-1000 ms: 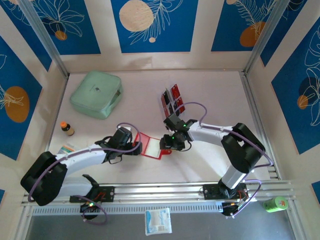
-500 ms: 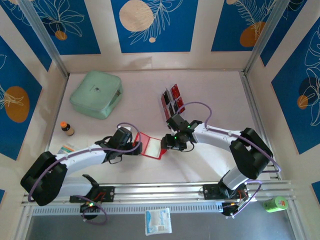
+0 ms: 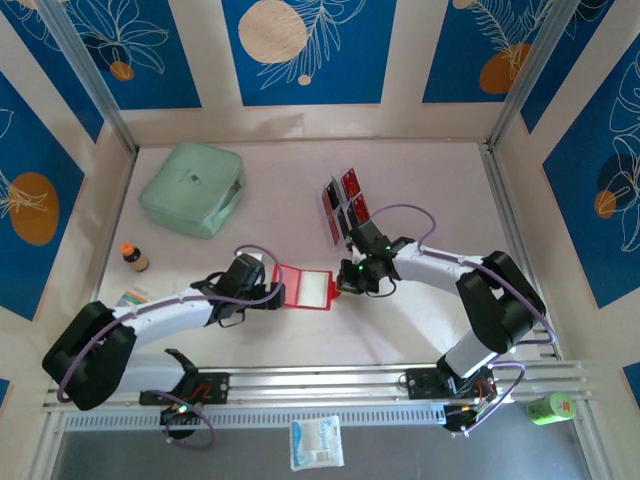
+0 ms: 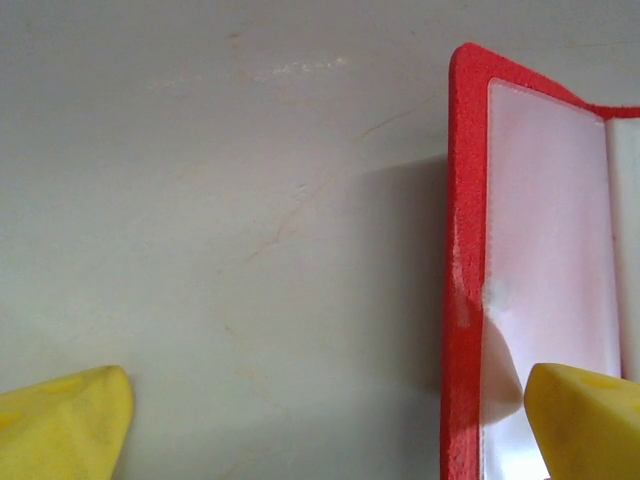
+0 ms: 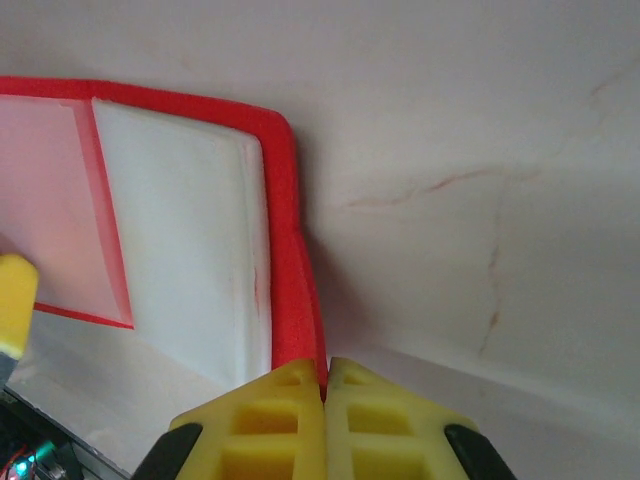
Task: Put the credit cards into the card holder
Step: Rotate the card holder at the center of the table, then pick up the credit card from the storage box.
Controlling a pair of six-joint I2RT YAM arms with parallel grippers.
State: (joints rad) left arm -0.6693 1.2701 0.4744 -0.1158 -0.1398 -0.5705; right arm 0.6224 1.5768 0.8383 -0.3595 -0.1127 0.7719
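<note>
Changed: the wallet (image 3: 306, 289), open but askew a second ago, now lies straight. My right gripper (image 3: 345, 287) has closed.
Right jaws: pressed together on the wallet's red right edge, pinching it.
Left jaws: my left gripper (image 3: 268, 292) stands spread wide, with one fingertip (image 4: 585, 420) over the clear pocket (image 4: 545, 220) at the wallet's left end. I cannot tell whether it touches.
Wallet: on the table (image 3: 430, 180), toward the middle of its near edge, between the two grippers. Its long axis runs left to right along that edge.
Cards: the cards (image 3: 350, 200) stand in a clear rack (image 3: 329, 216) on the far side of the right gripper, near it and well apart from the left.
Nearer arm: the right, by my reckoning. It would have to let go of the wallet's edge to reach back for a card.
</note>
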